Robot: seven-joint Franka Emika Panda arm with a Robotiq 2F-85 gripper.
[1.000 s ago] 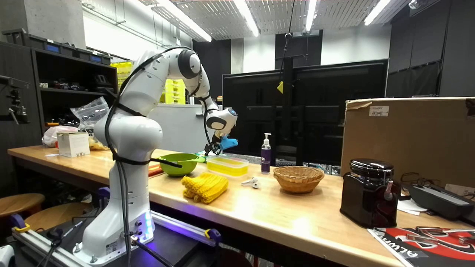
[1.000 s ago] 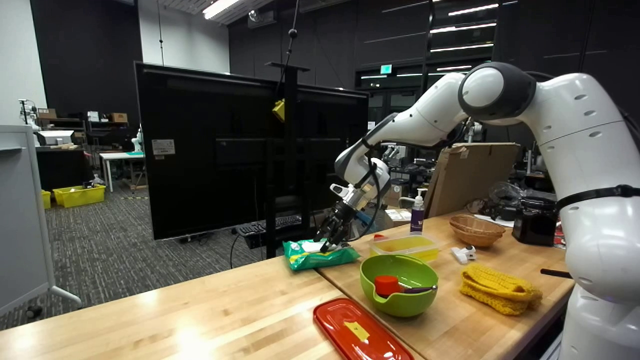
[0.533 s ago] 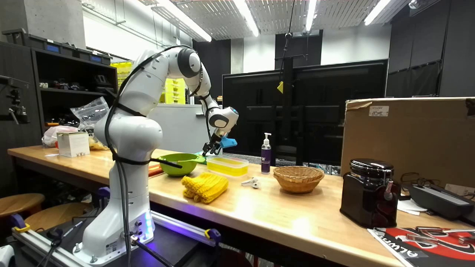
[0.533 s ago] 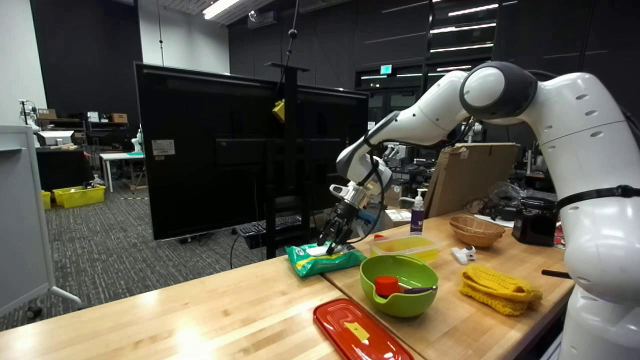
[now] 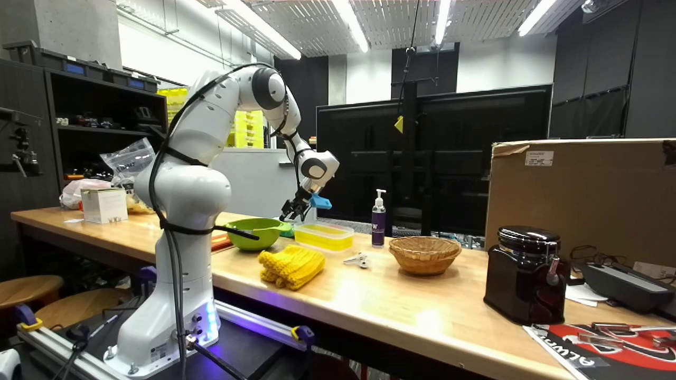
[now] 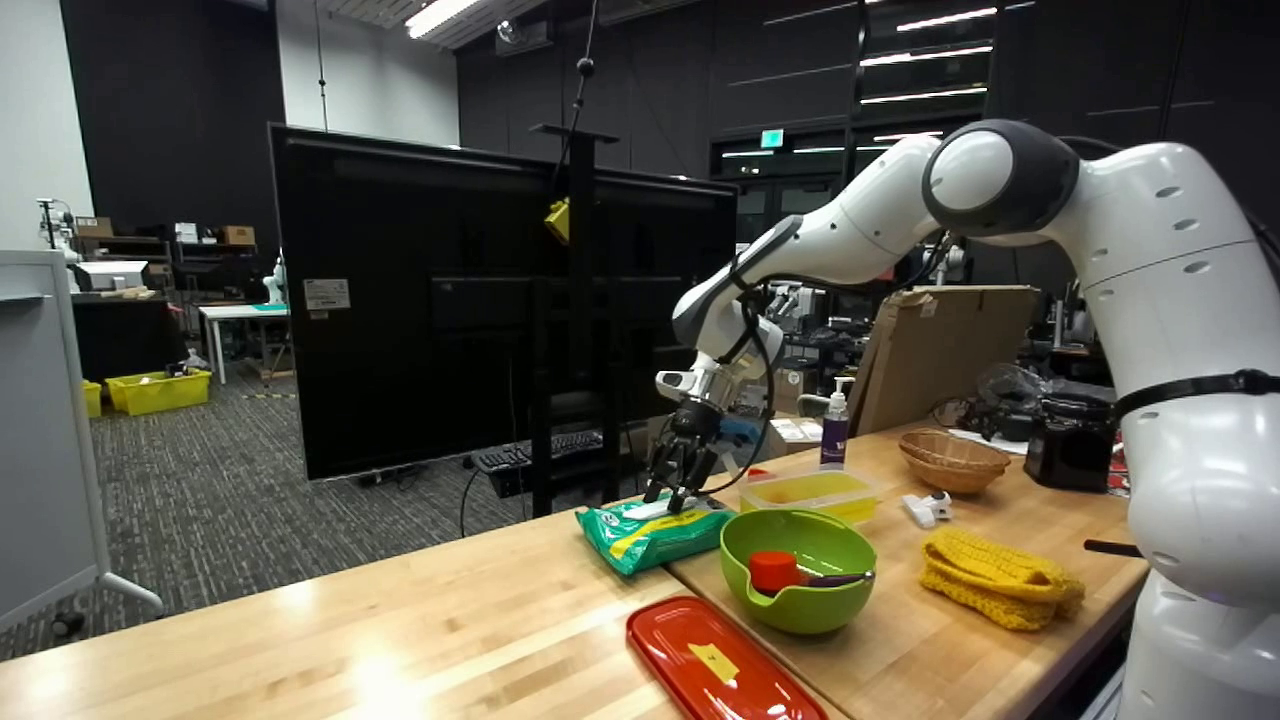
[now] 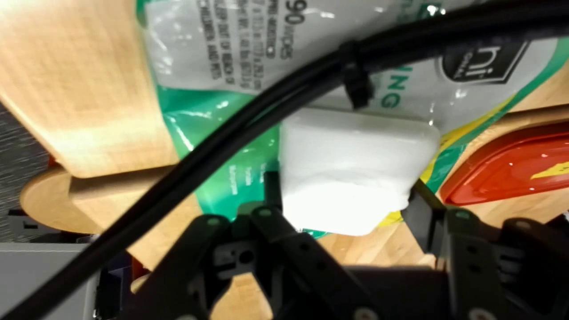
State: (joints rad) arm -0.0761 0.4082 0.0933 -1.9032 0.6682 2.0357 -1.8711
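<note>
Screen (image 6: 430, 240), big and black, at far left in an exterior view. Then, on wooden table (image 6: 400, 610) close to its far edge, green pack of wipes (image 6: 660, 548), with white lid (image 7: 358, 146) pinched from both sides by the gripper (image 7: 346, 195), as visible in the wrist view. Further right: red flat cover (image 6: 752, 690), near; green bowl (image 6: 820, 608); yellowish box (image 6: 855, 503); pump bottle (image 6: 834, 440), far; basket (image 6: 950, 475); lastly, yellow knitted cloth (image 6: 1000, 580), near.

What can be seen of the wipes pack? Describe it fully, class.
The pack is a soft, glossy, plastic-looking bag in green, pale grey and yellow, its print including "90 wipes". It lies face up across two adjoining tabletops, beside the bowl; whether they touch is unclear. Its white lid looks rigid and shut, and the end effector appears to grip its sides.
</note>
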